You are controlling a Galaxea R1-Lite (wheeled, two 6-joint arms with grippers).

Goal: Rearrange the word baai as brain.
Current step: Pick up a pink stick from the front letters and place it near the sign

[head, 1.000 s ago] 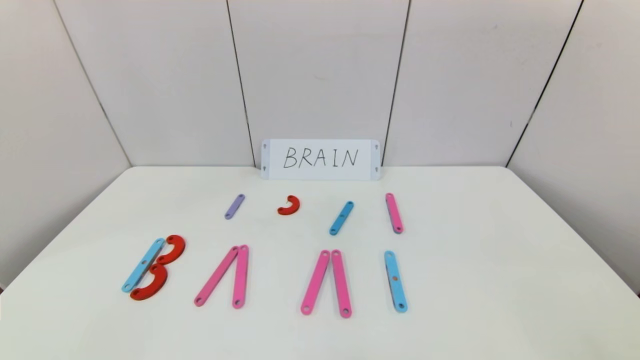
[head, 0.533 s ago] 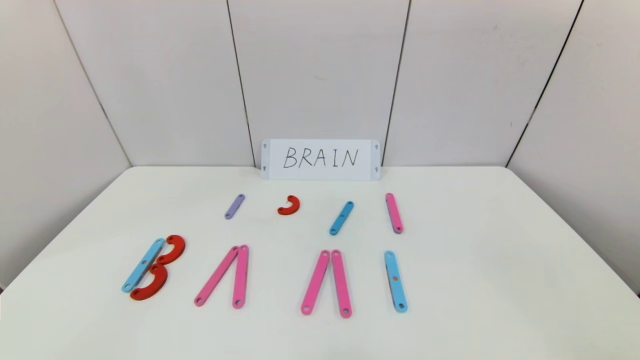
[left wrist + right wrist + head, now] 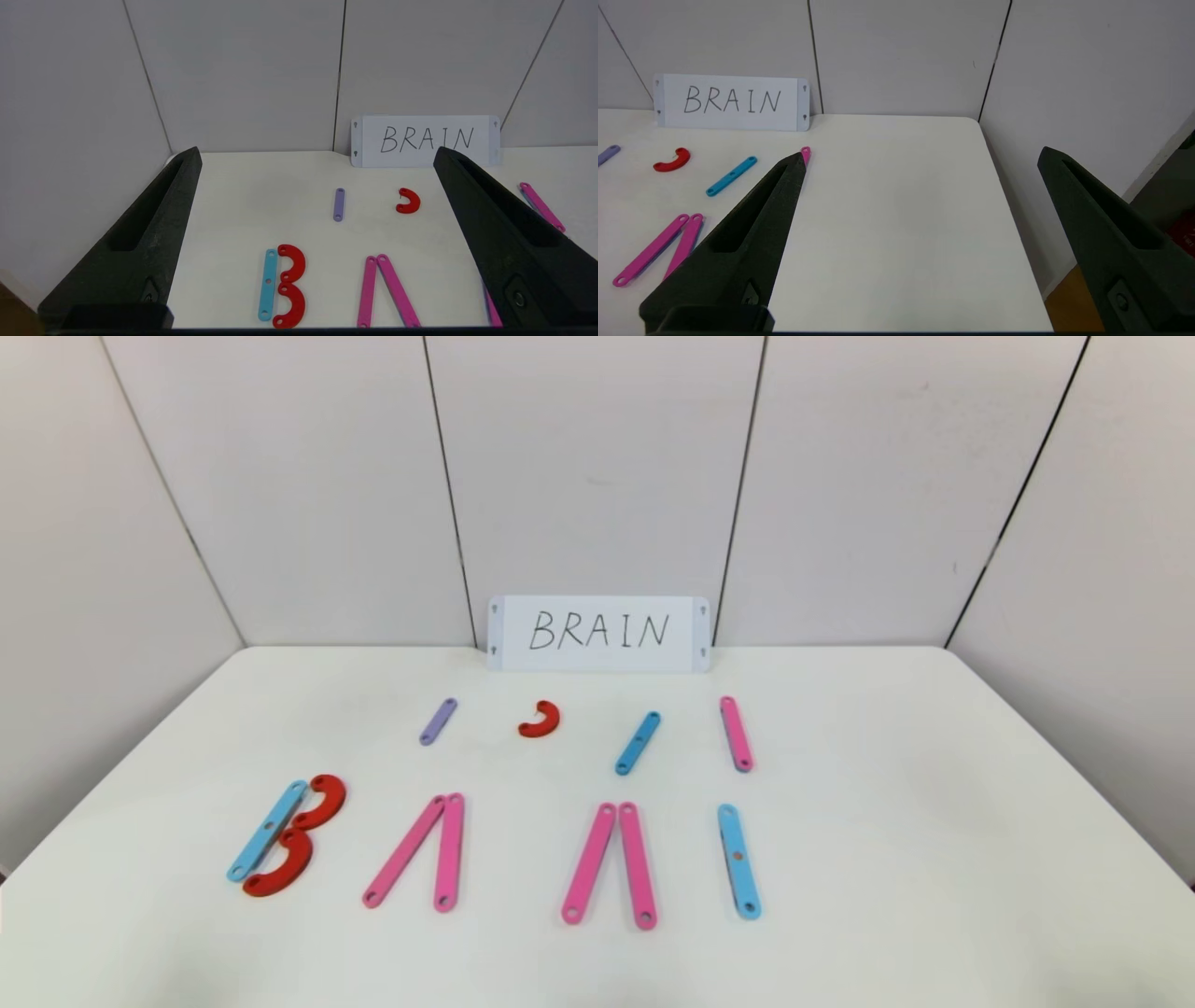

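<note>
The word baai lies in the front row of the head view: a blue-and-red B (image 3: 285, 835), a pink A (image 3: 420, 849), a second pink A (image 3: 611, 863) and a blue I (image 3: 738, 861). A strip-built brain is not in view. My left gripper (image 3: 317, 154) hangs open above the table's near left, looking over the B (image 3: 289, 284) and the first A (image 3: 385, 289). On the near right side my right gripper (image 3: 922, 154) stands open over bare table, holding nothing. Neither arm shows in the head view.
Behind the word lie loose pieces: a purple strip (image 3: 438, 721), a red half-ring (image 3: 541, 720), a blue strip (image 3: 638, 743) and a pink strip (image 3: 736, 734). A white card (image 3: 597, 633) with handwritten BRAIN leans on the back wall. White wall panels ring the table (image 3: 934, 803).
</note>
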